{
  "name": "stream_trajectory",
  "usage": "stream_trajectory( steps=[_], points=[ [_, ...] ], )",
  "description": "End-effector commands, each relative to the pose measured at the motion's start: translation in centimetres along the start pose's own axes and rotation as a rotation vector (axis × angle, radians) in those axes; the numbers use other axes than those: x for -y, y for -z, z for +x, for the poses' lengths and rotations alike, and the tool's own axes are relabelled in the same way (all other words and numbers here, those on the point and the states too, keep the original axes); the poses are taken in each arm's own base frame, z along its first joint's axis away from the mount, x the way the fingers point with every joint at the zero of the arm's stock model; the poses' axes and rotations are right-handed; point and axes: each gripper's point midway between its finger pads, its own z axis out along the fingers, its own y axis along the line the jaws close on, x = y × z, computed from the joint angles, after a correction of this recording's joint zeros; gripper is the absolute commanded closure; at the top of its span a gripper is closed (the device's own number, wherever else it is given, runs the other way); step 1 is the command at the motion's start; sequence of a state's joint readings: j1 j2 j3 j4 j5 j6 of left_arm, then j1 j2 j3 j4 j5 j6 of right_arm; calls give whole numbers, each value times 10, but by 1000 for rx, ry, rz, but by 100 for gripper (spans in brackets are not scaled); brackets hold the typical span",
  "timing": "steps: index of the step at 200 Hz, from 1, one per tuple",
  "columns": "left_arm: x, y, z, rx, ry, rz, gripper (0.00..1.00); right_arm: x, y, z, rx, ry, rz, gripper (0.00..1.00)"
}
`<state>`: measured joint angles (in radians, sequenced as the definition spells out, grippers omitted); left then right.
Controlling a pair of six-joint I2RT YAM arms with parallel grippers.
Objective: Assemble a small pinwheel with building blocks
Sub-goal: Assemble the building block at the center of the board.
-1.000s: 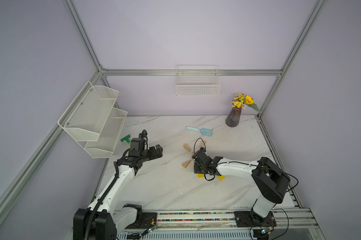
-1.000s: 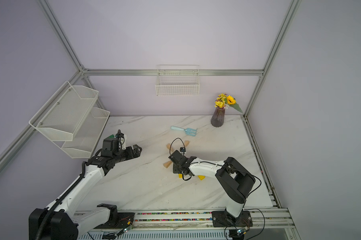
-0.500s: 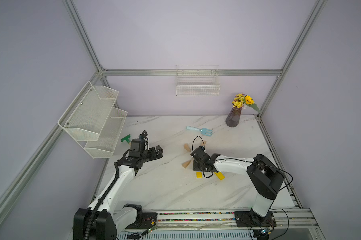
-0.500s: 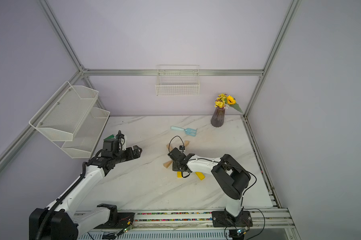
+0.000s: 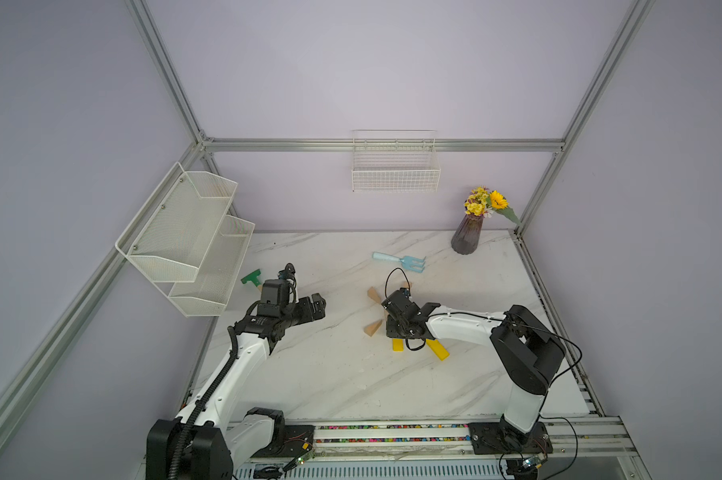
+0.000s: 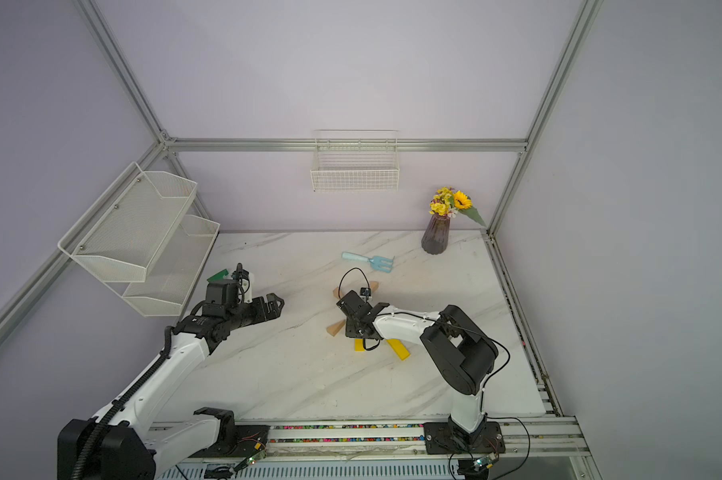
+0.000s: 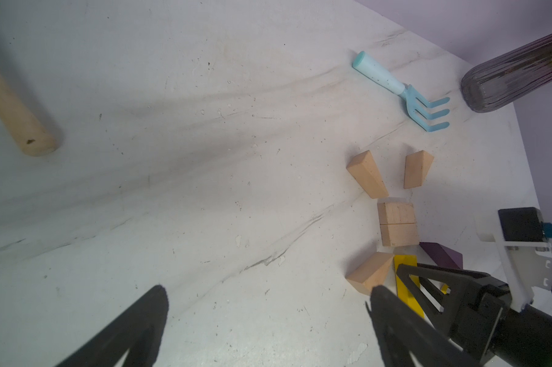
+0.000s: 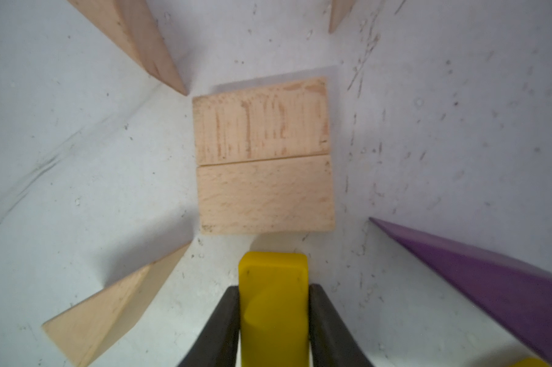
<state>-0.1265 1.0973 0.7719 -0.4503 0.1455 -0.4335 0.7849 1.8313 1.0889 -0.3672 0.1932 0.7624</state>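
Now your right arm (image 5: pixel 463 328) stretches low over the desk (image 5: pixel 351 382), and the right pincer (image 8: pixel 273 290) is clamped on a yellow bar (image 8: pixel 273 270) whose end sits just short of the square hub (image 8: pixel 263 155), mid-desk. Your left pincer (image 5: pixel 317 306) hovers wide open near the left edge.

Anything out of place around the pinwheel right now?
The loose yellow bar lies slanted off to the side, not in line with the gripped bar in the right end effector. The gripped bar stops short of the hub, leaving a gap.
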Motion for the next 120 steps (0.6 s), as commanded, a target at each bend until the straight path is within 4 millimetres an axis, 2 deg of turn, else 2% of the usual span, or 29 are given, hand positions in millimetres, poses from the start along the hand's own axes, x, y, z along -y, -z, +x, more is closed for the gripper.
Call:
stream_trajectory(
  steps=[1,120],
  points=[
    [4,5,-9,43,-19,22,0,6,-8,3,-21,-9,30,63],
    [3,3,-4,34,-17,23,0,15,-14,2,-22,13,63,63]
  ],
)
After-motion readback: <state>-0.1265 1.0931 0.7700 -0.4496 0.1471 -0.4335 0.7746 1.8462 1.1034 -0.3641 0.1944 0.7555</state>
